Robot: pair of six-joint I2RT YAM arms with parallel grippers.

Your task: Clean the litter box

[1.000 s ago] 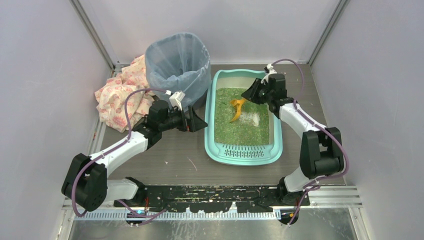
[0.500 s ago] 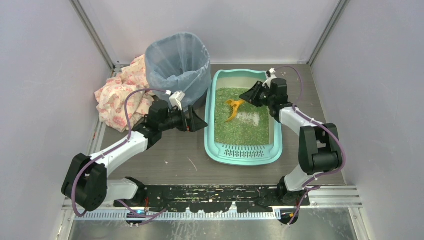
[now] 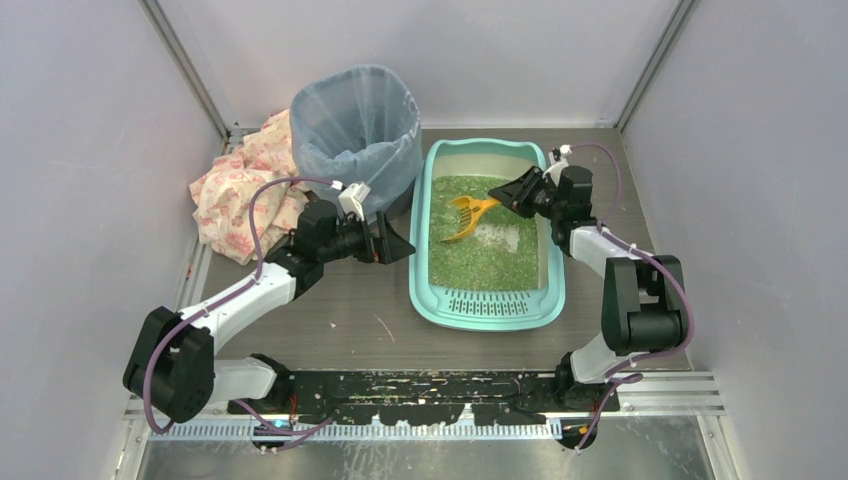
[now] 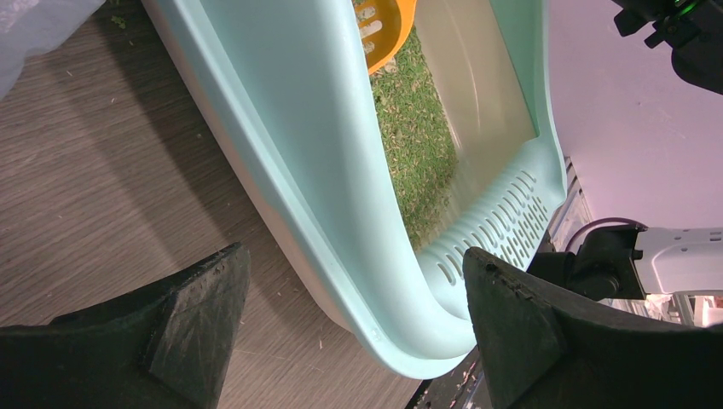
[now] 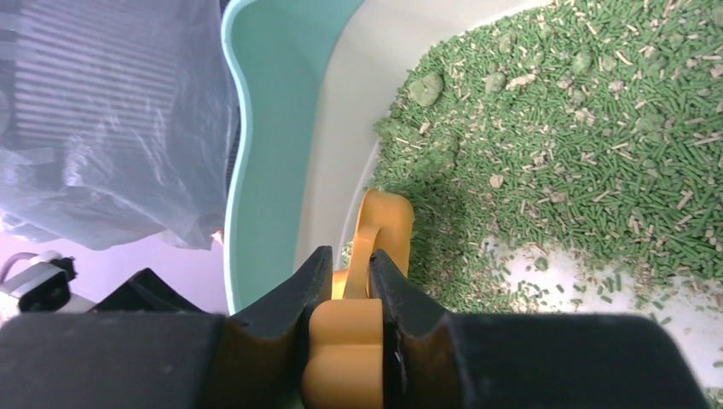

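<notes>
Teal litter box [image 3: 487,318], level, slotted step at near end, green litter with seemingly bare patch.

Wood-grain table [image 3: 330,305] under litter box [image 3: 490,302], bag-lined bin [image 3: 395,165], floral cloth [image 3: 235,200].

A: What colours have you got in front of you?
B: You've a teal litter box [image 3: 487,318], green litter [image 3: 485,255], an orange scoop [image 3: 462,212]. At the table's [image 3: 330,310] far-left corner: blue-grey bin [image 3: 355,110], cream cloth [image 3: 235,195] with pink flowers.

Bright, even overhead light
We see sharp pictures, with only a soft shadow on the surface [image 4: 85,187] beside the litter box [image 4: 324,187].
</notes>
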